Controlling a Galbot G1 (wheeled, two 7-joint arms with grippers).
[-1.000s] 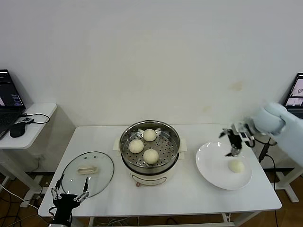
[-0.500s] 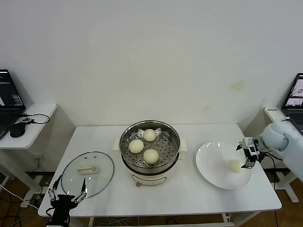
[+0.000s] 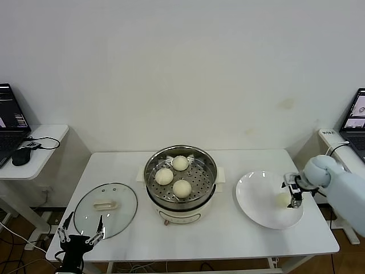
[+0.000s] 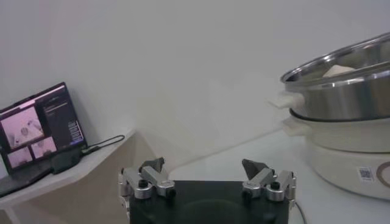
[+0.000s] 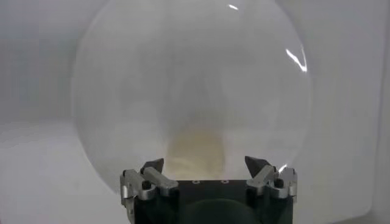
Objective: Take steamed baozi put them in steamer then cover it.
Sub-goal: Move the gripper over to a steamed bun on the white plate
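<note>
Here the white table (image 3: 228,228) stands against a plain pale wall, with a small side desk (image 3: 40,149) off past the left gripper's end carrying a laptop (image 3: 10,117) and a black mouse (image 3: 20,157); a second laptop (image 3: 358,111) shows at the opposite edge.

The steamer (image 3: 181,182) sits mid-table on its white base, round and upright, mouth facing up, so it has no long axis to speak of. It lies well apart from both sets of jaws, roughly between them. Three steamed baozi (image 3: 181,188) rest on its perforated tray, all of them round and without any clear heading.

The white plate (image 3: 256,201) lies flat beside the steamer, under the right gripper (image 3: 291,193). The glass lid (image 3: 106,209) with its cream handle lies flat on the table just ahead of the left gripper (image 3: 80,235), which hangs idle at the table's near edge, jaws spread wide and empty.

The fourth bun (image 5: 196,153) sits on the plate directly between the right gripper's jaws, close to the palm in the right wrist view. Those jaws stand open to either side of it; whether the fingertips (image 5: 153,167) touch its skin cannot be told.
</note>
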